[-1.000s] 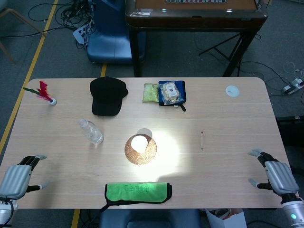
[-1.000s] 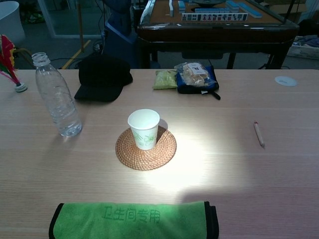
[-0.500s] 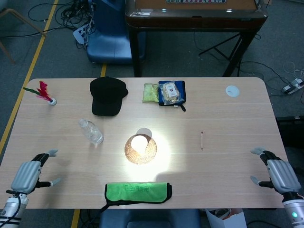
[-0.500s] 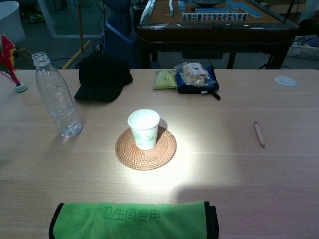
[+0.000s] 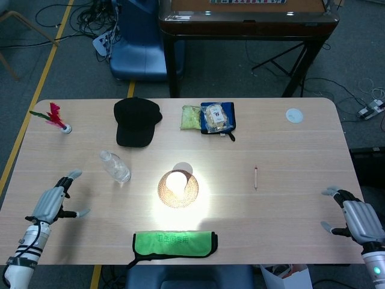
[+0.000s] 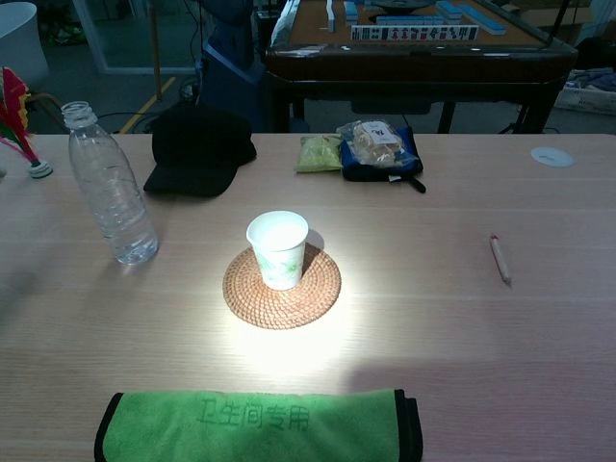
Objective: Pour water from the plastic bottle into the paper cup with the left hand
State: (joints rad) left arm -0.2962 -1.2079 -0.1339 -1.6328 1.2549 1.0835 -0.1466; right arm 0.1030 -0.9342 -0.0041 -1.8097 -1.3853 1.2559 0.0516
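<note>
Left hand: the silver robotic left hand (image 5: 53,203) hangs over the tabletop's near-left corner, fingers spread, nothing in it. It shows only in the head view.
Right hand: the silver right hand (image 5: 356,218) sits out at the near-right corner, fingers apart and empty, well away from everything.
Bottle: the clear plastic bottle (image 6: 109,187) stands upright in the left half of the pale wooden tabletop (image 6: 433,308), no cap visible on its neck, apart from the left hand.
Cup: the white paper cup with a green leaf print (image 6: 278,249) stands upright on a round woven rattan coaster (image 6: 281,290) near the middle, under a bright spot of light.
Step in hand: this looks like the reach. Nothing is gripped, nothing poured, so the task is barely begun.
Next move: the left hand needs to travel toward the bottle and wrap around its body from the side, staying clear of the neck.
Watch for: the bottle is thin and light, so a nudge could topple it before the fingers close.
Nearby: a black cap (image 6: 198,148) lies behind the bottle toward the far edge; a folded green cloth with black trim (image 6: 258,424) lies along the near edge.
</note>
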